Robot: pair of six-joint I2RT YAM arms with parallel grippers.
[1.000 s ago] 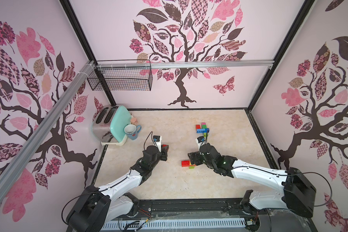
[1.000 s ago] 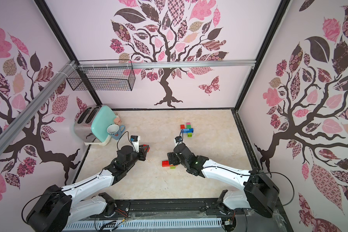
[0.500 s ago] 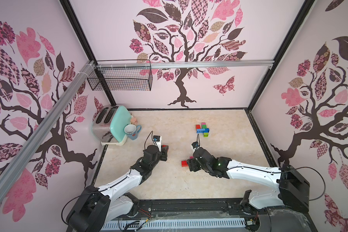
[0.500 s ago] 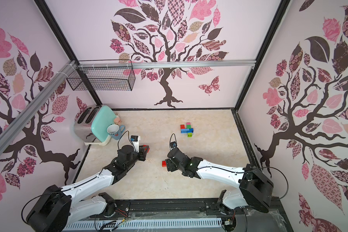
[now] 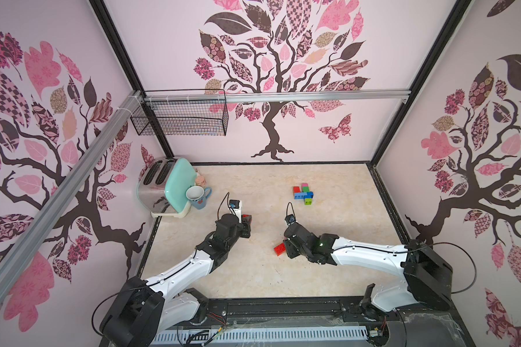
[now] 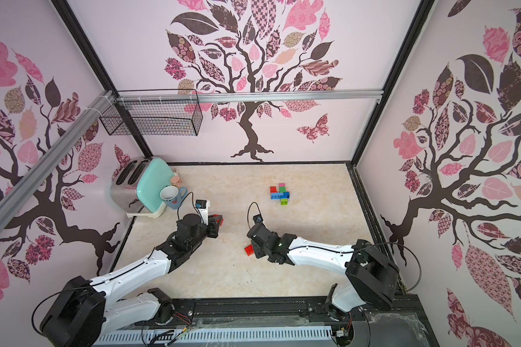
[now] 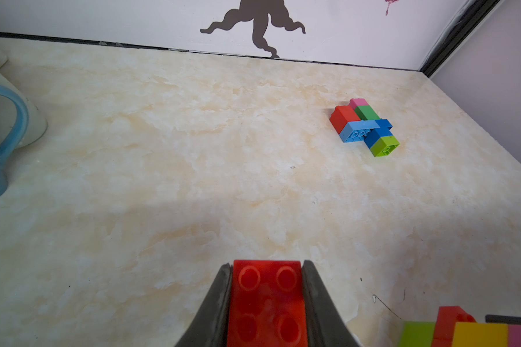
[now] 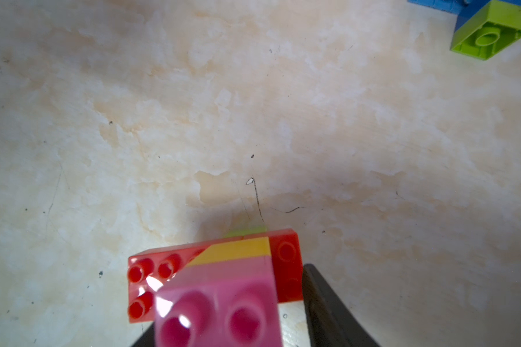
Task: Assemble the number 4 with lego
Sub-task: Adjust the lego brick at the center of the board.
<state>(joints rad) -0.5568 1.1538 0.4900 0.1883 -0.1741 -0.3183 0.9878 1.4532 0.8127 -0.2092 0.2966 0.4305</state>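
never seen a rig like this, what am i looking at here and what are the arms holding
A white left arm and right arm stand at a table, each ending in a two-fingered gripper. The two wide pictures look down from overhead; the two close ones come from wrist cameras. On the table stand a toaster, a mug and a clump of joined bricks. The left gripper is shut on a red brick. The right gripper sits around a pink, yellow and red stack; whether it grips is unclear.
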